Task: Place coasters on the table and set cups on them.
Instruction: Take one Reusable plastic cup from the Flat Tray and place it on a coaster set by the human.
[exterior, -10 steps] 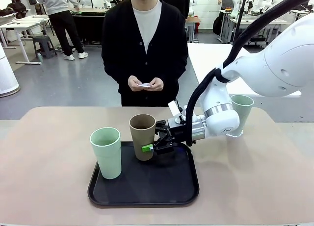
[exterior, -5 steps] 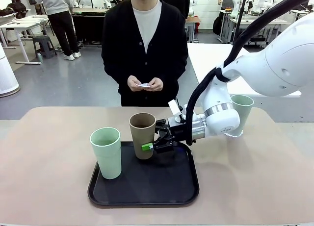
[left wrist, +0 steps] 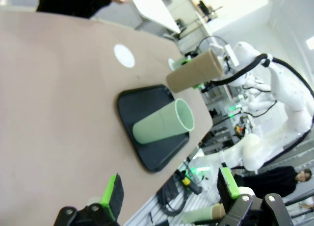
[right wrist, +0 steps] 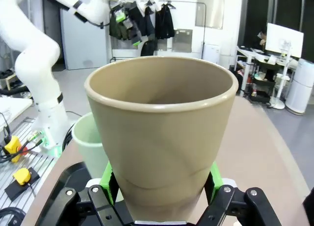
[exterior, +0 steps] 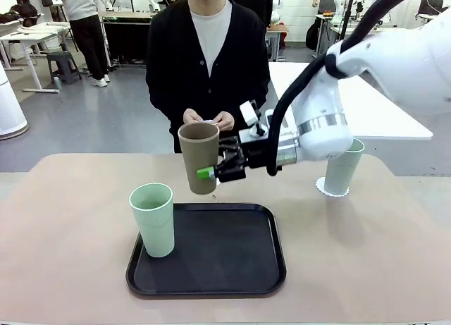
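Two grippers to report. Your left gripper (left wrist: 170, 184) has its green pads wide apart and nothing between them. Your right gripper (right wrist: 161, 182) is clamped on the brown cup (right wrist: 162, 118), with its pads on opposite sides of the lower wall. The cup hangs near upright above the far edge of the black tray (exterior: 268, 268), touching nothing beneath.

Handling, as a judgement: the tumbler looks light, stiff and empty (the right wrist view looks straight into it and no liquid shows). Its matte wall should give fair friction. The taper widens upward, so a low side grip like this one is sound, since a slipping cup would wedge rather than drop. Keep off the thin rim. The base is narrow for the height, so set it down flat or it may tip.

The table (exterior: 70, 219) is beige, matte and level. One mint cup (exterior: 153, 223) stands at the middle of the tray's left side. Beyond the tray, a bare coaster (left wrist: 124, 56) lies flat on the table. It is thin and lacy and may skid if the base lands off centre. Farther right, a second mint cup (exterior: 343, 166) already stands on a scalloped coaster (exterior: 325, 189).

At the far edge, the person's hands (exterior: 208, 119) are together around something small and white, and I cannot tell what. Other tables and people stand well apart behind.
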Robot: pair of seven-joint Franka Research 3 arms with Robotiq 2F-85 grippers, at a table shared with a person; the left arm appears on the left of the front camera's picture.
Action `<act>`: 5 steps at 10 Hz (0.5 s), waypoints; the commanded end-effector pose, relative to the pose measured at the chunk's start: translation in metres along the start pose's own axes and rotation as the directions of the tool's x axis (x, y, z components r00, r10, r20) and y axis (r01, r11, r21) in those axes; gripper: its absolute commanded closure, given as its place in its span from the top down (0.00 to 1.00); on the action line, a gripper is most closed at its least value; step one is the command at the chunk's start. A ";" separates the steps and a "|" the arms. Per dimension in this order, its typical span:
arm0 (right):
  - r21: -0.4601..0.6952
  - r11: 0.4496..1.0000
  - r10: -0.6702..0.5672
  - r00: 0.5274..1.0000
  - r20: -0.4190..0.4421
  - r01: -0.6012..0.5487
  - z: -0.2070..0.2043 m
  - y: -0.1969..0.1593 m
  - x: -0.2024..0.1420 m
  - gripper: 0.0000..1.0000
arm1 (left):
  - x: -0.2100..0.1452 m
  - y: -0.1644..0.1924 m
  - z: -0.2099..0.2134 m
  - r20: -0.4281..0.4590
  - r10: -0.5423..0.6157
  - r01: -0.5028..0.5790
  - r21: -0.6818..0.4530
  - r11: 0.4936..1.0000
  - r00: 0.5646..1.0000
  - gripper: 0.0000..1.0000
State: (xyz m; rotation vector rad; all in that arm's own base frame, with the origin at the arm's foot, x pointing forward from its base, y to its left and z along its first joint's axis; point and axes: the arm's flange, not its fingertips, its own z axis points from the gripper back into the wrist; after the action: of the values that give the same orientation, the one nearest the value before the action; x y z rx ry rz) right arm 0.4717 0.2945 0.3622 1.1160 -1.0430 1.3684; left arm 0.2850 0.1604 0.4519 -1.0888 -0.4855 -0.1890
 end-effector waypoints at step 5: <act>-0.048 0.998 -0.039 0.999 -0.027 0.038 -0.013 -0.084 0.000 0.00 | -0.001 0.000 0.001 0.005 -0.012 0.012 -0.007 1.000 1.000 1.00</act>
State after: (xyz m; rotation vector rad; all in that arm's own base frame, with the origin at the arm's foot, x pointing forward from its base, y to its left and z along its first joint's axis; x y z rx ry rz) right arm 0.5366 0.3072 0.3606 1.0678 -1.0623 1.3137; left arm 0.2850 0.1604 0.4520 -1.0886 -0.4857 -0.1891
